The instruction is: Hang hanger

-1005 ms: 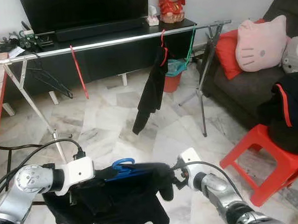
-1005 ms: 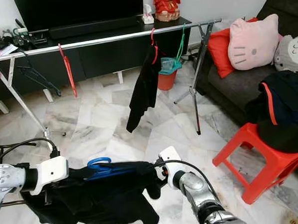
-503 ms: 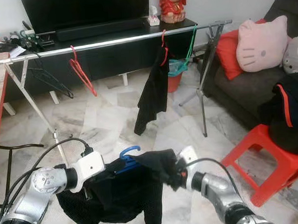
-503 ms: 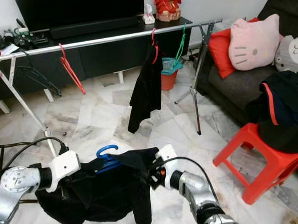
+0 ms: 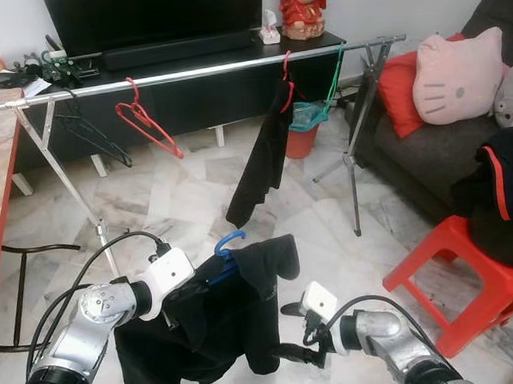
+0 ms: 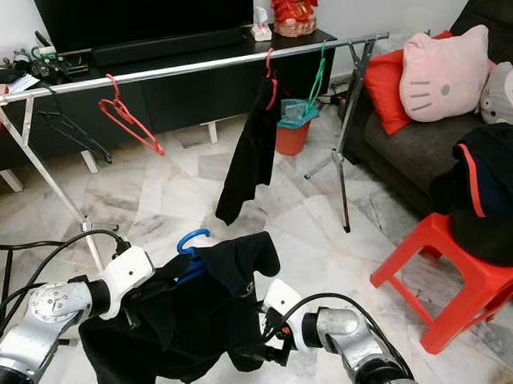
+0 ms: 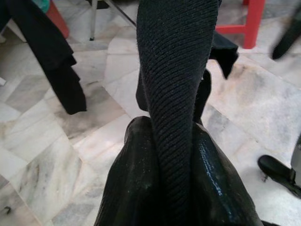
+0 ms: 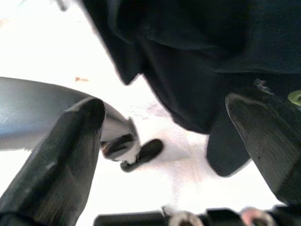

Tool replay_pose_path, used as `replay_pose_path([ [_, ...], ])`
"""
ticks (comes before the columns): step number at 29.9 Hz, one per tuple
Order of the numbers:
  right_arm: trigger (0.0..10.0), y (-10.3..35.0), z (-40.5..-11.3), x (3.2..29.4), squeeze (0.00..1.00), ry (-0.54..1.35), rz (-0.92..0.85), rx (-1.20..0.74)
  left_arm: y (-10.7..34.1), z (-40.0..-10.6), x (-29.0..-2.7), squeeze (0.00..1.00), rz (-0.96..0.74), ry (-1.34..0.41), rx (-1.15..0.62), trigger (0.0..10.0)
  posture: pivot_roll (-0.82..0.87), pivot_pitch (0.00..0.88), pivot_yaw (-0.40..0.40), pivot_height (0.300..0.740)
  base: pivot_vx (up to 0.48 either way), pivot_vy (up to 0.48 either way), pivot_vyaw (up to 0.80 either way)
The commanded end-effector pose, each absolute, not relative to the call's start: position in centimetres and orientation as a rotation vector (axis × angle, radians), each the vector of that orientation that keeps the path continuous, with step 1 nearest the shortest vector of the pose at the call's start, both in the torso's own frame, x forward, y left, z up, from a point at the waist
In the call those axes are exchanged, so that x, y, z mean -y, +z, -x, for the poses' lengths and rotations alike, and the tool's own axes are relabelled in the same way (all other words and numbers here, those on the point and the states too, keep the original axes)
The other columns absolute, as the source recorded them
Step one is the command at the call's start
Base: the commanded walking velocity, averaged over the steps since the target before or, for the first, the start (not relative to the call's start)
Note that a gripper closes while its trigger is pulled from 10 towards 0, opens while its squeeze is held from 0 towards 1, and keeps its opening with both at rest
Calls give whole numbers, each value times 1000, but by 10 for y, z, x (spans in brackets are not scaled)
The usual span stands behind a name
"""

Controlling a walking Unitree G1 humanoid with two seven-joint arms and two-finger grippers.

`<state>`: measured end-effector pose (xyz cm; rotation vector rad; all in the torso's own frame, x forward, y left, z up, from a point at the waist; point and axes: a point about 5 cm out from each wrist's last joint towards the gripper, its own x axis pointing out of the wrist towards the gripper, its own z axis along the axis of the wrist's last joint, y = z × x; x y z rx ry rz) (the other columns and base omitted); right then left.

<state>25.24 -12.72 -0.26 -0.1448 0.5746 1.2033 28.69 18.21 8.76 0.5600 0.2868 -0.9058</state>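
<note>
Two arms reach out low over the marble floor. The left pincer is clamped on a blue hanger that carries a black garment; in the left wrist view its fingers are pressed tight against a fold of dark ribbed cloth. Hanger and garment hang in the air in front of the robot, well short of the long silver clothes rail that runs across the room in front of the black TV cabinet. The blue hook sticks up above the garment's collar.

The right pincer sits just beside the lower edge of the garment, fingers spread apart and holding nothing; the right wrist view shows its two black fingers wide open with the dark cloth beyond them.

On the rail hang a black hanger near its left end, a red hanger, a red hanger bearing a black piece of clothing, and a green hanger near the right end. To the right stand a red stool with dark clothes heaped on it and a sofa with a pink cat-face cushion.
</note>
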Motion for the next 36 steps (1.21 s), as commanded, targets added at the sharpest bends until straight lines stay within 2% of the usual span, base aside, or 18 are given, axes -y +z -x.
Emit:
replay_pose_path([
  [1, 10000, -1, -250, 125, 0, 1251, 156, -578, 99, -296, -183, 0, -559, -865, -247, 10000, 86, 0, -26, 740, 0, 0, 0],
  [4, 10000, -3, -246, 123, 0, 1284, 165, -594, 100, -298, -177, 0, -509, -862, -244, 10000, 80, 0, -25, 740, 0, 0, 0],
  [6, 10000, -6, -245, 122, 0, 1267, 137, -596, 105, -293, -166, 0, -444, -936, -236, 10000, 87, 0, -30, 740, 0, 0, 0],
  [9, 10000, -5, -245, 120, 0, 1266, 120, -590, 107, -291, -163, 0, -441, -970, -243, 10000, 89, 0, -31, 740, 0, 0, 0],
  [12, 10000, -5, -255, 117, 0, 1141, 207, -549, 110, -288, -159, 0, -415, -1004, -241, 10000, 93, 0, -33, 740, 0, 0, 0],
  [14, 10000, -6, -266, 117, 0, 990, 266, -534, 113, -284, -153, 0, -391, -1043, -241, 10000, 93, 0, -33, 740, 0, 0, 0],
  [19, 10000, -5, -269, 112, 0, 917, 242, -495, 114, -280, -148, 0, -388, -1075, -248, 10000, 105, 0, -35, 740, 0, 0, 0],
  [25, 10000, -2, -274, 110, 0, 833, 248, -429, 117, -275, -144, 0, -365, -1104, -262, 10000, 105, 0, -32, 740, 0, 0, 0],
  [30, 10000, 6, -285, 122, 0, 723, 304, -363, 101, -268, -148, 0, -397, -1116, -335, 10000, 91, 0, -27, 740, 0, 0, 0],
  [36, 10000, 17, -295, 131, 0, 704, 339, -309, 84, -260, -156, 0, -447, -1114, -431, 10000, 88, 0, -28, 740, 0, 0, 0],
])
